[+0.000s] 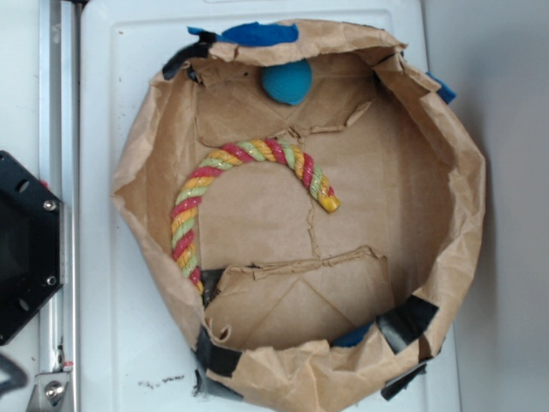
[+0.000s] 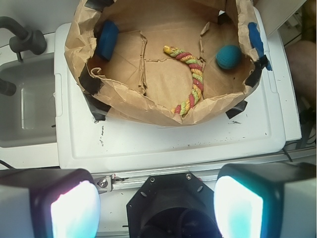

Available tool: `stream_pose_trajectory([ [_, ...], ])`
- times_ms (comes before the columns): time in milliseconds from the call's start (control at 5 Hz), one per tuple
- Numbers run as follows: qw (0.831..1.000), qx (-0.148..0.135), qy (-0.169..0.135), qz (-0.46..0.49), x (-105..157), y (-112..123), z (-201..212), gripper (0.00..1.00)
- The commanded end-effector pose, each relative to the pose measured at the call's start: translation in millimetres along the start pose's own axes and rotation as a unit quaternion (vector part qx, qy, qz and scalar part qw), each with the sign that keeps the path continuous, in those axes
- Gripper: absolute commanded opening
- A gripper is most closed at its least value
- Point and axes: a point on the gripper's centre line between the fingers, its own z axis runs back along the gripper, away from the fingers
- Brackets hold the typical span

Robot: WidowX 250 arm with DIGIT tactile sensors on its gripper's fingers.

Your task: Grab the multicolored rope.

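White enamel, seemingly the top of a washing machine [image 1: 129, 326], forms the work surface, and on it stands a cut-down brown paper bag [image 1: 463, 215] patched with black tape, its walls rolled into a rough ring. On the floor of that bag lies the multicolored rope [image 1: 225, 165], a thick twist of red, yellow and light-green strands bent into an arch; in the exterior view one end rests near the bag's middle and the other runs down against the left wall. A teal-blue ball [image 1: 287, 81] sits apart from it by the far wall, below a blue patch [image 1: 257, 34] on the rim. In the wrist view another blue object [image 2: 107, 39] leans in the bag's left corner, and a grey sink [image 2: 27, 106] adjoins the white top.

The gripper [image 2: 157, 201] hangs well back from the bag, outside its rim, with the two fingers [image 2: 69, 203] spread wide and nothing between them. The reach appears not yet begun, so the step in hand is the approach. Next the arm likely has to travel forward over the bag wall, descend inside without snagging the paper, straddle the rope across its width, probably near the top of the arch, and close.
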Motion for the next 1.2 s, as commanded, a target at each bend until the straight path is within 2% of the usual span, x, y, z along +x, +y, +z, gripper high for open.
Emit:
stream_pose_trajectory([
  [0,1.0,0.0,0.0,0.0,0.0,0.0,0.0,1.0],
  [200,0.999,-0.018,0.004,0.041,47.3,9.2,-7.3,1.0],
  [400,0.998,-0.011,0.004,0.061,77.3,17.2,-19.5,1.0],
  [600,0.992,-0.006,0.012,0.129,116.3,46.3,-50.8,1.0],
  [1000,0.992,-0.006,0.012,0.129,116.3,46.3,-50.8,1.0],
])
